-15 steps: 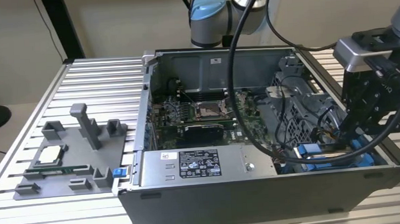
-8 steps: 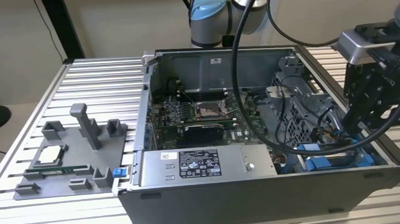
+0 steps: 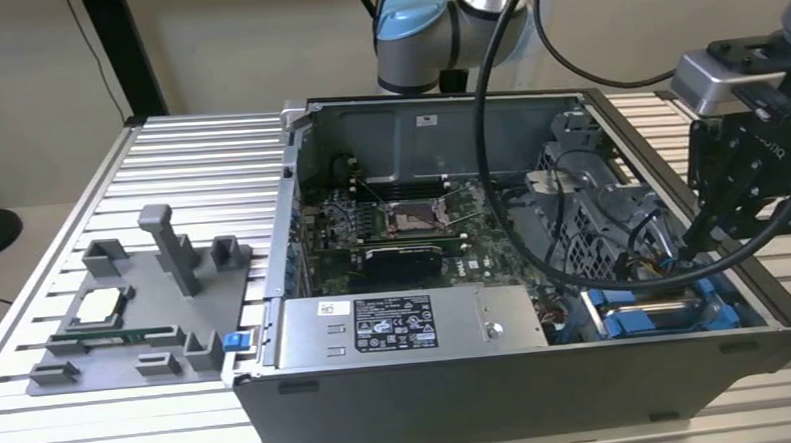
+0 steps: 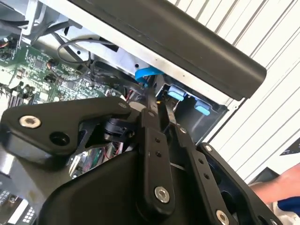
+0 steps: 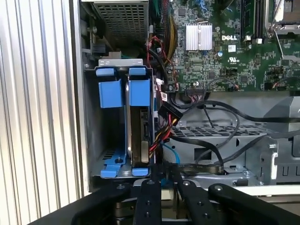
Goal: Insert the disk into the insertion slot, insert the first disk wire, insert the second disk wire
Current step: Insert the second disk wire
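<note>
The disk (image 5: 138,136) stands on edge in the insertion slot (image 5: 112,98), a grey metal bay with blue rails; in the exterior view the insertion slot (image 3: 654,318) is at the case's near right corner. A bundle of red, yellow and black wires (image 5: 161,131) reaches the disk's rear edge, with a thin blue wire (image 5: 171,152) beside it. My gripper (image 5: 164,169) sits just behind the disk, its fingers closed together on the end of a flat black wire (image 5: 199,167). The gripper (image 4: 158,104) points into the case beside a blue cable (image 4: 146,75). From outside, the gripper (image 3: 691,254) hangs over the case's right edge, behind the bay.
The open computer case (image 3: 510,397) holds a motherboard (image 3: 396,221) and a labelled power supply (image 3: 400,326). A thick black robot cable (image 3: 501,177) loops across the case. A grey fixture (image 3: 132,313) lies at the exterior view's left. A person's hand (image 4: 281,192) is near the case.
</note>
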You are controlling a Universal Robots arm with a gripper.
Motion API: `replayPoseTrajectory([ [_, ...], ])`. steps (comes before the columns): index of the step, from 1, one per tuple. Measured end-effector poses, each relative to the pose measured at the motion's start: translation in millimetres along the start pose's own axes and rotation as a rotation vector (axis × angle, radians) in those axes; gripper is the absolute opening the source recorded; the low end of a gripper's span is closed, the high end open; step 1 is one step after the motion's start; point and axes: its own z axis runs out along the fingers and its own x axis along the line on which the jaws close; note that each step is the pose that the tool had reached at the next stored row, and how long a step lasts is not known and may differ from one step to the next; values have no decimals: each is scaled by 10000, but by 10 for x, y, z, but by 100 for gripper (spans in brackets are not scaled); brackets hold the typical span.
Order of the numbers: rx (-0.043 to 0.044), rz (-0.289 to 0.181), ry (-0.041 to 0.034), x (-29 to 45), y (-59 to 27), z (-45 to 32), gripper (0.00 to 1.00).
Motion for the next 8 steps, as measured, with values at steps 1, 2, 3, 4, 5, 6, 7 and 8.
replayPoseTrajectory([
  [1,0,-1,34,-8,-4,1,0],
  [2,-1,-1,64,-14,-9,1,0],
  [3,-3,-2,94,-18,-13,1,0],
  [4,-3,-3,120,-20,-17,1,0],
  [5,-4,-3,135,-22,-21,2,0],
  [6,-5,-3,159,-27,-26,1,100],
  [7,-9,-4,206,-36,-34,2,100],
  [8,-17,-6,264,-46,-44,3,100],
])
